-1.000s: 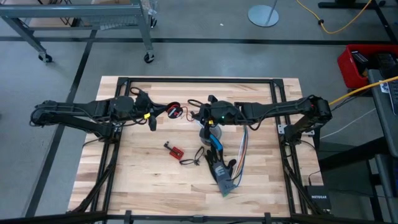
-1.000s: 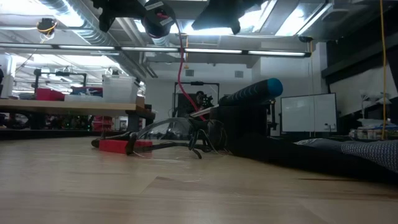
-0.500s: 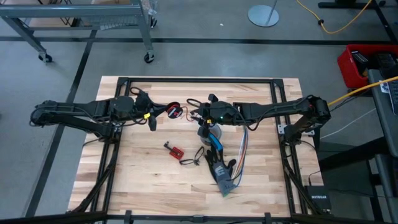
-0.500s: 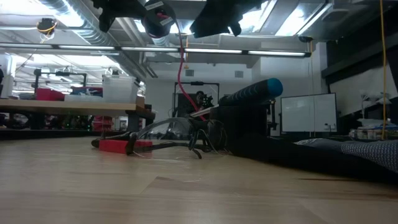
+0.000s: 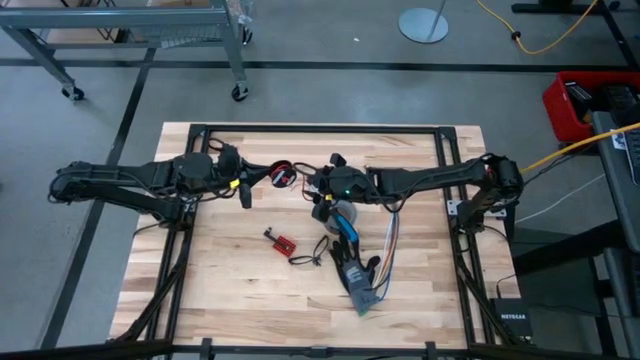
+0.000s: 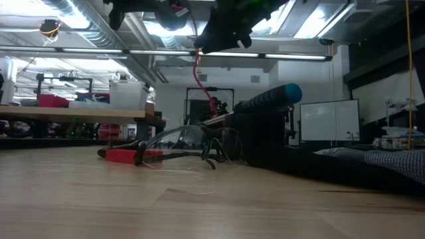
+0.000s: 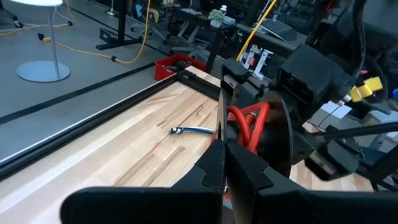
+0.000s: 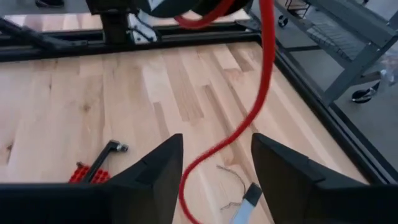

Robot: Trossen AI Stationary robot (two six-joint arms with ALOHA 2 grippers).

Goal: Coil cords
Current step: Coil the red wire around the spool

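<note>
Above mid-table, my left gripper [image 5: 262, 177] is clenched on the part-wound cords [image 5: 281, 176], my right gripper [image 5: 316, 188] released, red tail uncoiled.

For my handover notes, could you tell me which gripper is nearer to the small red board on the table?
Right. The right gripper hangs just beyond the small red board; the left gripper, shut on the cords, is slightly farther back.

A workshop or lab: bare concrete floor [image 5: 90, 100], wheeled metal rack [image 5: 140, 35], exposed ceiling ducts [image 6: 80, 20], cluttered workbenches [image 6: 73, 114] beyond the wooden tabletop [image 5: 230, 290].
</note>
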